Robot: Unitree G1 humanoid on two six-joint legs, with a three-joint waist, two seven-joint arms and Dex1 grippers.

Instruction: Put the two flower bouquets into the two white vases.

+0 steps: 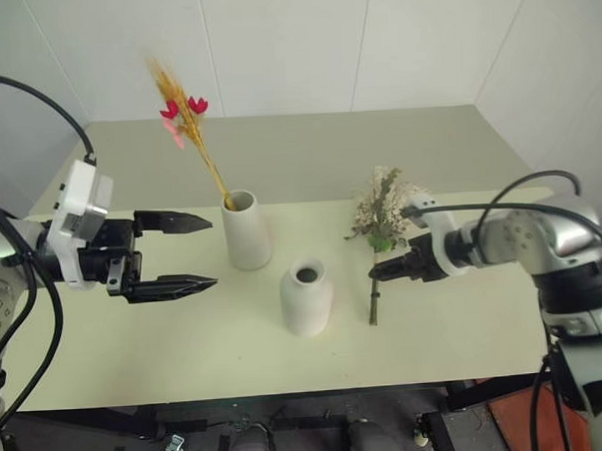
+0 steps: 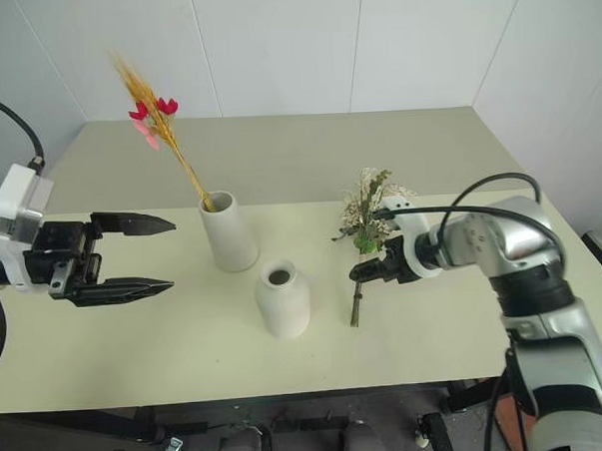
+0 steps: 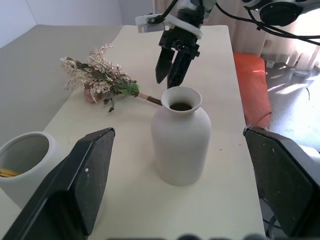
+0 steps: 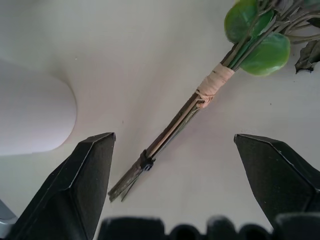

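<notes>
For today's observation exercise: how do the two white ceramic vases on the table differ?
The taller tapered white vase has a wide mouth; the squat rounded white bottle vase narrows to a small neck. The tapered vase holds the thin bunch of yellow wheat-like stalks with red-pink blooms; the bottle vase is empty. Both are matte white, upright on the pale table.

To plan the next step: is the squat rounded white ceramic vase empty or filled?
Empty. The squat rounded white ceramic vase shows a dark open mouth with no stems; the cream-and-green bouquet lies on the table.
</notes>
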